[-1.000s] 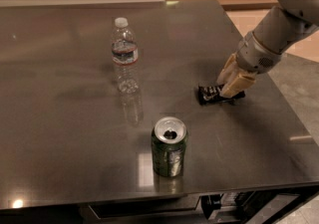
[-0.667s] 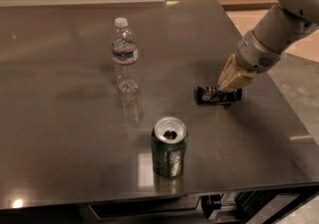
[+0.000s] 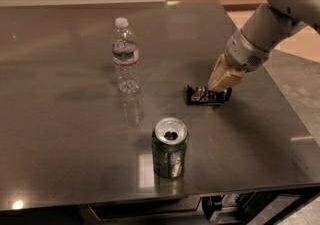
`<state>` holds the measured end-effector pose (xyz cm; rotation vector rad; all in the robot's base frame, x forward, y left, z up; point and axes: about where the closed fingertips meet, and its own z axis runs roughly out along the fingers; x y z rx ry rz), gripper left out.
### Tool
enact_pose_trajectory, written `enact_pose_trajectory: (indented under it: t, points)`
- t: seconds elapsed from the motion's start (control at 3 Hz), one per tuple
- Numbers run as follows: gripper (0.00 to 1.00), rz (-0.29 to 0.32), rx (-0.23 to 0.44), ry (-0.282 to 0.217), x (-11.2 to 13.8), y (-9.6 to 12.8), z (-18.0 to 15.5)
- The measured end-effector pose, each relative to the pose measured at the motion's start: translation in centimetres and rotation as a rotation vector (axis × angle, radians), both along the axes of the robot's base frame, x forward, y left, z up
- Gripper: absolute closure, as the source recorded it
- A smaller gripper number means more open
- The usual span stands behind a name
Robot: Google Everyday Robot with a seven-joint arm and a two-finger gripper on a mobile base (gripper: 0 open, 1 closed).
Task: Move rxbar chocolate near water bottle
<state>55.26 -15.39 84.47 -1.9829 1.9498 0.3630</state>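
The rxbar chocolate (image 3: 207, 95), a small flat bar in a shiny black wrapper, lies on the dark table (image 3: 60, 119) right of centre. My gripper (image 3: 220, 87) comes down from the upper right, and its tan fingers (image 3: 223, 75) are closed on the bar's right end. The water bottle (image 3: 125, 55), clear with a white cap and a dark label, stands upright to the left of the bar, well apart from it.
An open green soda can (image 3: 170, 147) stands upright near the table's front edge, below and left of the bar. The table's right edge (image 3: 295, 119) runs just beyond my arm (image 3: 270, 24).
My gripper has moved a little to the left, and the rxbar chocolate has moved left with it. The bottle and the can have not moved.
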Motion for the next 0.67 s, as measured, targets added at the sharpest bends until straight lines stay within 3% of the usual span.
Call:
enact_pose_trajectory:
  t: [0.67]
  points:
    - [1.0, 0.058, 0.053, -0.016, 1.1, 5.3, 1.0]
